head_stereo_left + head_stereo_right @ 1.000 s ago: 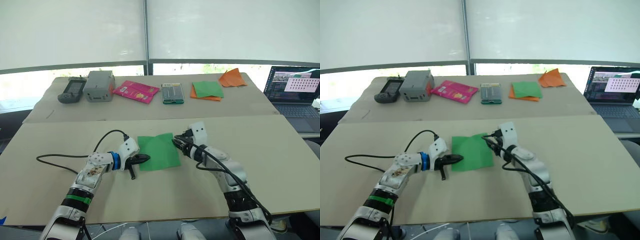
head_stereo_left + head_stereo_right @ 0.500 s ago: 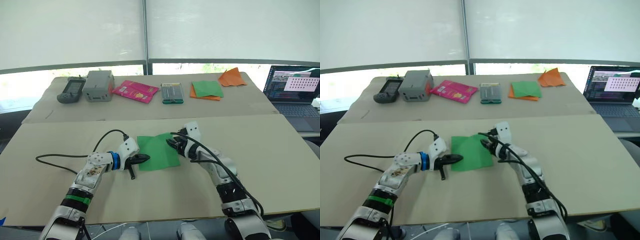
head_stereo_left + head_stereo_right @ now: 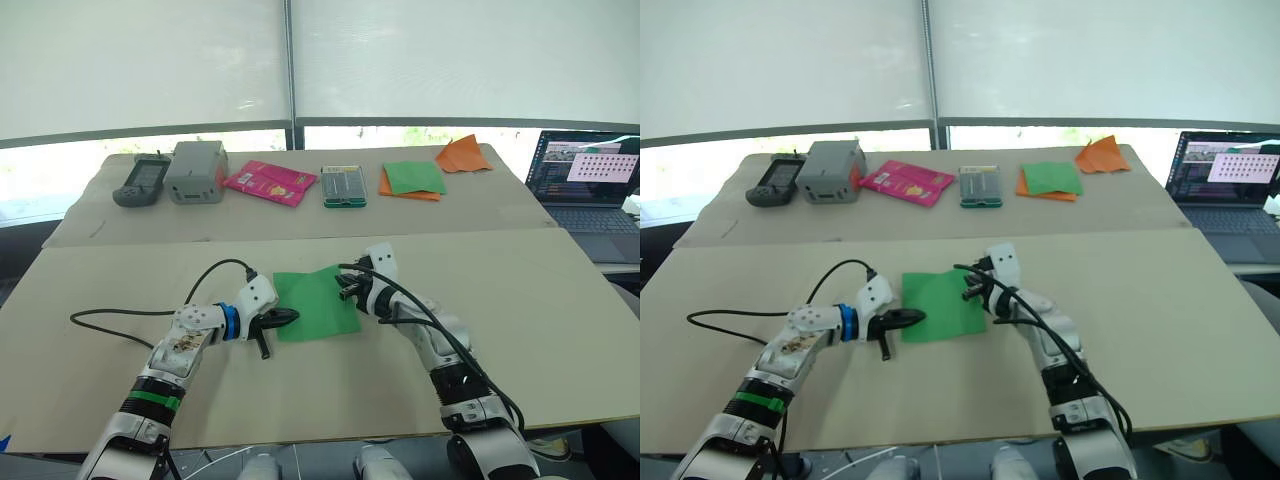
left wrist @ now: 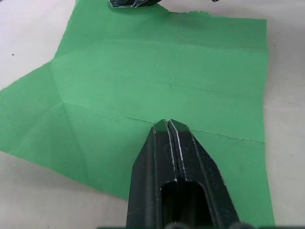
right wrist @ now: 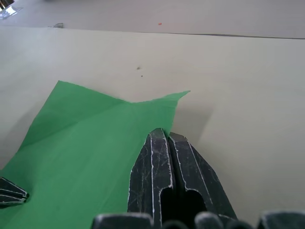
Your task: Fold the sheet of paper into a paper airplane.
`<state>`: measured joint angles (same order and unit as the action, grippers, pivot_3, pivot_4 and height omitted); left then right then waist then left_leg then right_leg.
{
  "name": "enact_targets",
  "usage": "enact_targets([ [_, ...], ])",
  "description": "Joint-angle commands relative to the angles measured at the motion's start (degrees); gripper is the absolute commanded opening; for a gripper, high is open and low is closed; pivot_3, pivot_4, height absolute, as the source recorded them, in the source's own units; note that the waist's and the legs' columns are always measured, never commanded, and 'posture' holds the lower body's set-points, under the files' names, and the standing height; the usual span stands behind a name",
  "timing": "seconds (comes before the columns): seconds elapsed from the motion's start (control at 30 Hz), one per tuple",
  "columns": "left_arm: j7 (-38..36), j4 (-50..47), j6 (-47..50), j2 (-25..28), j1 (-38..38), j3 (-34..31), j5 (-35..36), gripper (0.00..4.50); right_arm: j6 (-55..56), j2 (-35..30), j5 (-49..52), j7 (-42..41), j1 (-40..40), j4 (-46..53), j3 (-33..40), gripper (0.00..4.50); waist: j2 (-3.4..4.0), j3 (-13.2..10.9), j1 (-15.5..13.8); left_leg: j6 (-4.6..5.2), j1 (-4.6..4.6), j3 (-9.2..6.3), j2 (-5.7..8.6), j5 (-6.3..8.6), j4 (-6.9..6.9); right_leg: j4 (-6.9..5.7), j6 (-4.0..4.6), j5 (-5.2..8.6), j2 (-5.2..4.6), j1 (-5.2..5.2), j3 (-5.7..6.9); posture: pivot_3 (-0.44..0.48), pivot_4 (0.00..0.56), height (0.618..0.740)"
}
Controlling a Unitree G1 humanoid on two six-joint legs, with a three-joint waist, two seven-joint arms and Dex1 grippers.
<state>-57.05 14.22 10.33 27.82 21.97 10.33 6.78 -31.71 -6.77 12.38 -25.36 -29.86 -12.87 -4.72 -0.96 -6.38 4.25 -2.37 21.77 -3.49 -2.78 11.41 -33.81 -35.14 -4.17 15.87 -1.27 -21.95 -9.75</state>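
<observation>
The sheet of paper (image 3: 312,305) lies nearly flat on the near table, bright green with several creases across it (image 4: 143,71). My left gripper (image 3: 291,317) is shut, and its fingertips (image 4: 167,125) press down on the sheet's left side. From the other side, my right gripper (image 3: 346,291) is shut too, its tips (image 5: 164,134) resting on the sheet near the far right corner (image 5: 183,93), which curls up slightly. The two grippers face each other across the paper.
On the back table are a handheld device (image 3: 138,182), a grey box (image 3: 198,172), a pink packet (image 3: 271,183), a flat case (image 3: 345,187), a green-and-orange paper stack (image 3: 413,180) and an orange pointed paper shape (image 3: 463,156). A laptop (image 3: 585,180) stands far right. A black cable (image 3: 130,313) trails left.
My right gripper has slid a little leftward from the sheet's right edge onto the paper, its arm swinging inward. The left gripper and the sheet have stayed put.
</observation>
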Motion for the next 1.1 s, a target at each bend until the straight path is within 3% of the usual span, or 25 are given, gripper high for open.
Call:
enact_targets([
  [0.03, -0.2, -1.0, 1.5, 1.2, -0.8, -0.3, 0.1, 0.00, 2.7, -0.6, 0.1, -2.6, 1.1, 5.0, -1.6, 0.03, 0.00, 0.0, 0.0, 0.00, 0.00, 0.00, 0.00, 0.00, 0.00, 0.00, 0.00, 0.00, 0.00, 0.00, 0.00, 0.000, 0.150, 0.740],
  [0.43, -1.2, -9.1, 6.0, 4.6, -4.7, -2.3, 3.4, 0.00, 9.7, -7.2, -6.8, -5.3, 9.3, 20.4, -10.2, 0.03, 0.02, -0.1, 0.0, 0.00, 0.08, 0.00, -0.01, 0.00, 0.00, 0.04, 0.19, 0.11, -0.01, -0.19, 0.00, 0.000, 0.150, 0.740],
  [1.1, -1.9, -13.0, 9.6, 5.9, -4.6, -2.7, 5.4, 0.00, 13.6, -14.0, -20.7, -9.4, 9.8, 20.8, -21.9, 0.03, -0.09, -0.2, -0.3, -0.01, 0.04, 0.00, -0.01, 0.00, -0.02, 0.09, 0.38, 0.22, -0.01, -0.23, 0.00, 0.000, 0.150, 0.740],
])
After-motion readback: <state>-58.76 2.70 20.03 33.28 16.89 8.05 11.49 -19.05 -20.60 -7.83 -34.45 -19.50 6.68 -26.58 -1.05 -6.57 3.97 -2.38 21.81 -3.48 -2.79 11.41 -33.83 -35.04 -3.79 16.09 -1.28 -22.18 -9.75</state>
